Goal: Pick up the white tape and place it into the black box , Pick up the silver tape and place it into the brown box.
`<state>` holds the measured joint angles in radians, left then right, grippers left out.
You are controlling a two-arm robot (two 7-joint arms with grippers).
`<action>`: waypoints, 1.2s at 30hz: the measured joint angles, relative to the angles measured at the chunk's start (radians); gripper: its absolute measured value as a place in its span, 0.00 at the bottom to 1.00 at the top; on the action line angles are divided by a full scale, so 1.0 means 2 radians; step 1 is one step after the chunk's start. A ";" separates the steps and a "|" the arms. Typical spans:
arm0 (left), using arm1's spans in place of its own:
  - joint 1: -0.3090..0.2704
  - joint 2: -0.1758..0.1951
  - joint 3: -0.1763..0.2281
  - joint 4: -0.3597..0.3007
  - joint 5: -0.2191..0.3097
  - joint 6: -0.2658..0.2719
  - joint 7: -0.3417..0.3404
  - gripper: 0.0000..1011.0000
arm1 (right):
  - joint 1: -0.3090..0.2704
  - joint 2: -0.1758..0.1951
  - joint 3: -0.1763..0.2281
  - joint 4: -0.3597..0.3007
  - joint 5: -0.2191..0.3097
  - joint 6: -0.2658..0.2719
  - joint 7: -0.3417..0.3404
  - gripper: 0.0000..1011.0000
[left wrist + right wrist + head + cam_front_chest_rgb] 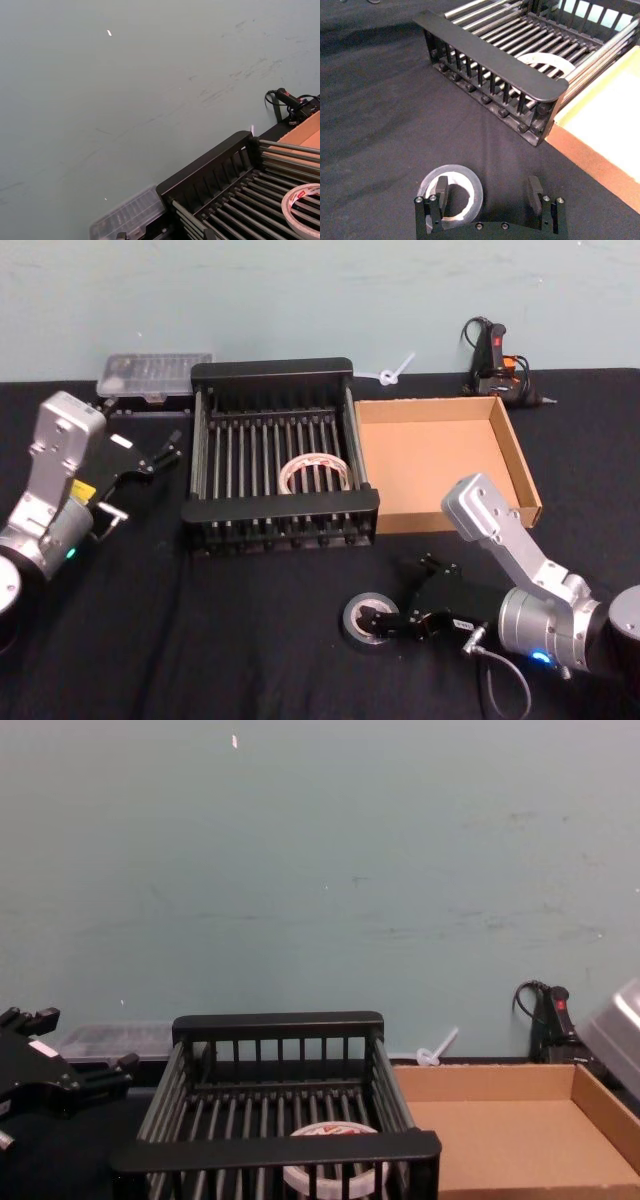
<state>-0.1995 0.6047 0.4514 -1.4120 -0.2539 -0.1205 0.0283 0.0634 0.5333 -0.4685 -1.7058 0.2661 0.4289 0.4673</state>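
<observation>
My right gripper (372, 622) sits low over the black table (250, 640), in front of the brown box (520, 475), with its fingers spread wide. 1 finger (440, 189) stands inside the hole of the silver tape (470, 182) and the other finger (535, 192) is on bare cloth well beside the roll, so nothing is clamped. The silver tape (355, 612) lies flat, its hole facing up, its round face giving it no long axis; the gripper body cuts off its near edge.

I count 2 rolls and 3 boxes. The white tape (314, 472) lies flat on the barred floor of the black box (280, 510), toward its right side, hole up; in the chest view the crate's front rim hides the lower part of it (335, 1132). The brown box stands just beside the crate on its right, long side running away from me.

My left gripper (165, 452) hangs to the left of the crate, its fingers parted and empty.
</observation>
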 joint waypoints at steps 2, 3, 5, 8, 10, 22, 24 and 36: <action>0.000 0.000 0.000 0.000 0.000 0.000 0.000 0.99 | 0.001 0.001 -0.002 0.001 0.000 0.001 -0.001 0.99; 0.000 0.000 0.000 0.000 0.000 0.000 0.000 0.99 | 0.001 0.001 -0.003 0.001 0.000 0.001 -0.001 0.99; 0.000 0.000 0.000 0.000 0.000 0.000 0.000 0.99 | 0.002 0.002 -0.005 0.002 0.000 0.002 -0.001 0.99; 0.000 0.000 0.000 0.000 0.000 0.000 0.000 0.99 | 0.003 0.003 -0.008 0.003 0.000 0.003 -0.002 0.99; 0.000 0.000 0.000 0.000 0.000 0.000 0.000 0.99 | 0.004 0.003 -0.009 0.004 -0.001 0.003 -0.003 0.99; 0.000 0.000 0.000 0.000 0.000 0.000 0.000 0.99 | 0.006 0.002 -0.011 0.007 -0.002 0.004 -0.005 0.99; 0.000 0.000 0.000 0.000 0.000 0.000 0.000 0.99 | 0.006 0.002 -0.011 0.007 -0.002 0.004 -0.005 0.99; 0.000 0.000 0.000 0.000 0.000 0.000 0.000 0.99 | 0.006 0.002 -0.011 0.007 -0.002 0.004 -0.005 0.85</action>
<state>-0.1995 0.6047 0.4514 -1.4120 -0.2539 -0.1205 0.0283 0.0757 0.5363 -0.4902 -1.6909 0.2621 0.4375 0.4572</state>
